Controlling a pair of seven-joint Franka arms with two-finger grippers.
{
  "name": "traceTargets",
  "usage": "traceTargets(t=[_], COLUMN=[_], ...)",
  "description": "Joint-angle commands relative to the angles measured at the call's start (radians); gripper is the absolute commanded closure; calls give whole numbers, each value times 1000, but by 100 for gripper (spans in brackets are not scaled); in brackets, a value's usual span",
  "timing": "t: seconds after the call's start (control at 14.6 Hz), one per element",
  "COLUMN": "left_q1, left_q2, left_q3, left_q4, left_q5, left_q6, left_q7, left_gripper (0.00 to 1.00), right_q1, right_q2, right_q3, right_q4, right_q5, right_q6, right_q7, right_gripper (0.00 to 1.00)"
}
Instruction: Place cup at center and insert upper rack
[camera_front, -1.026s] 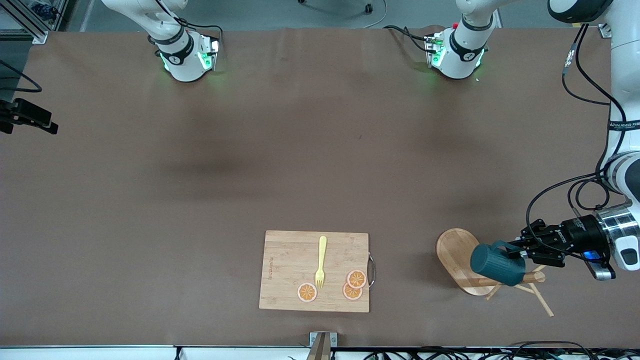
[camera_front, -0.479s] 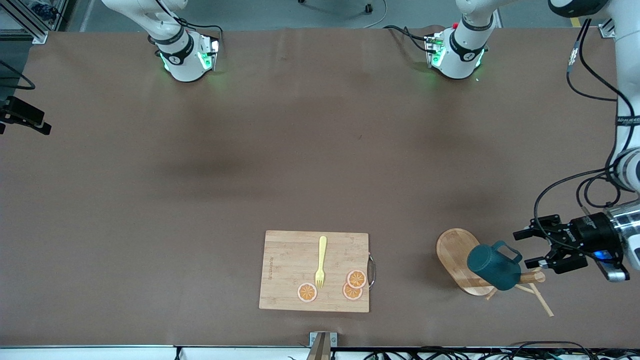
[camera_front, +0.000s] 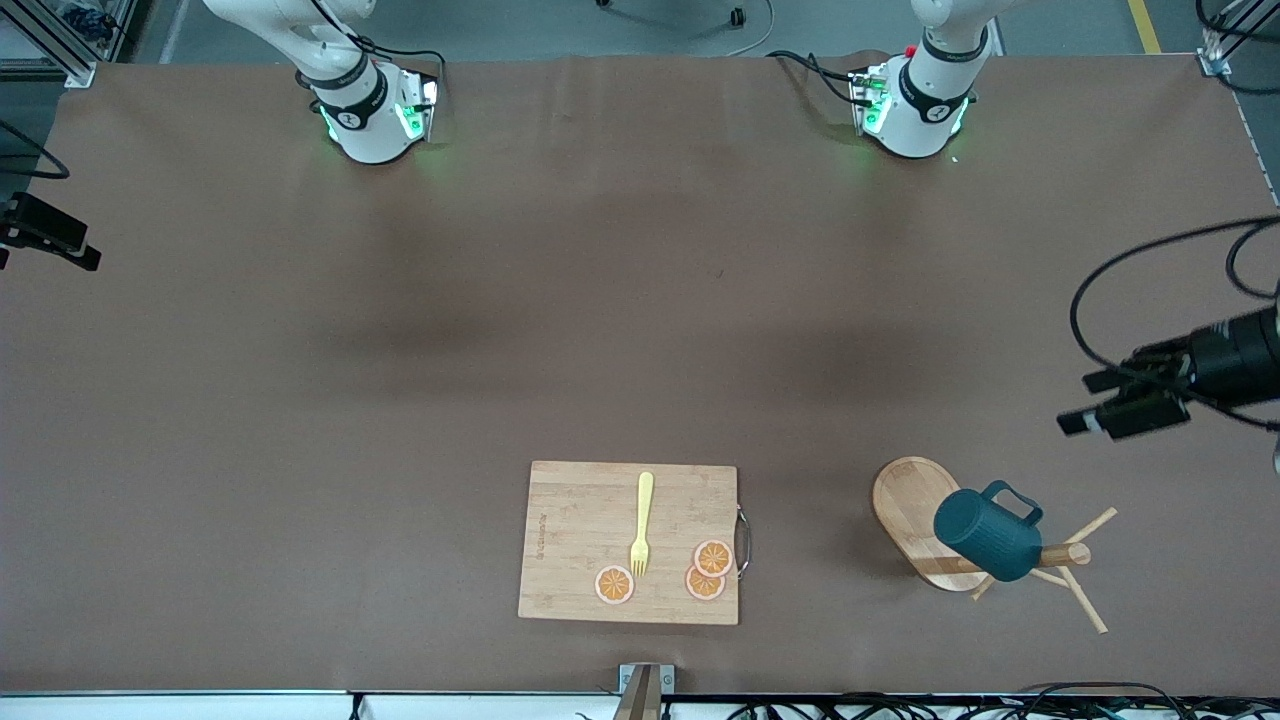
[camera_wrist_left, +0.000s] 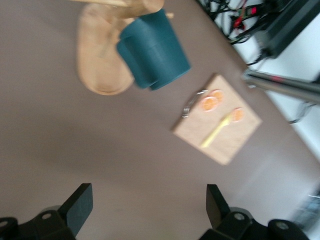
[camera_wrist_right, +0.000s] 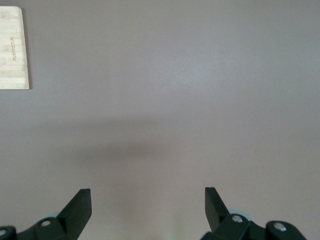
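Observation:
The dark teal cup (camera_front: 985, 535) sits on an upper peg of the wooden mug tree (camera_front: 905, 505). The tree stands upright near the front camera, toward the left arm's end of the table. Its thin pegs (camera_front: 1085, 600) stick out above the table. Both show in the left wrist view, the cup (camera_wrist_left: 152, 52) against the oval base (camera_wrist_left: 97, 60). My left gripper (camera_front: 1085, 402) is open and empty, up in the air beside the tree toward the table's end; its fingers (camera_wrist_left: 80, 205) frame bare table. My right gripper (camera_wrist_right: 147, 195) is open and empty over bare table.
A rectangular bamboo cutting board (camera_front: 600, 540) with a metal handle lies near the front edge at mid-table. It carries a yellow fork (camera_front: 641, 520) and three orange slices (camera_front: 713, 557). It also shows in the left wrist view (camera_wrist_left: 220, 122) and its corner in the right wrist view (camera_wrist_right: 12, 47).
My left gripper was closed at the cup's handle, opened, then pulled away and rose toward the table's end. The cup stayed on the upright tree. The right arm barely moved.

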Motion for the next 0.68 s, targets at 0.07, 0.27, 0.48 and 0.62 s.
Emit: traceTargets(t=[0.07, 0.27, 0.48, 0.62], left_q1=[5, 14, 7, -19], left_q2=[-133, -177, -197, -234], left_q3=[-19, -8, -10, -5], left_q4=[-32, -32, -32, -49], left_q5=[194, 248, 288, 290], left_q6=[-112, -141, -146, -167], left_q7=[228, 467, 503, 496], left_gripper=[0, 0, 0, 0], right_q1=[-7, -7, -7, -9], right_q2=[-23, -22, -22, -22], right_q3=[5, 5, 5, 5], right_q4=[-26, -26, -27, -24], right_q5=[10, 10, 6, 3], right_q6=[-3, -3, -2, -3], right_q7=[12, 11, 10, 8], right_gripper=[0, 0, 0, 0])
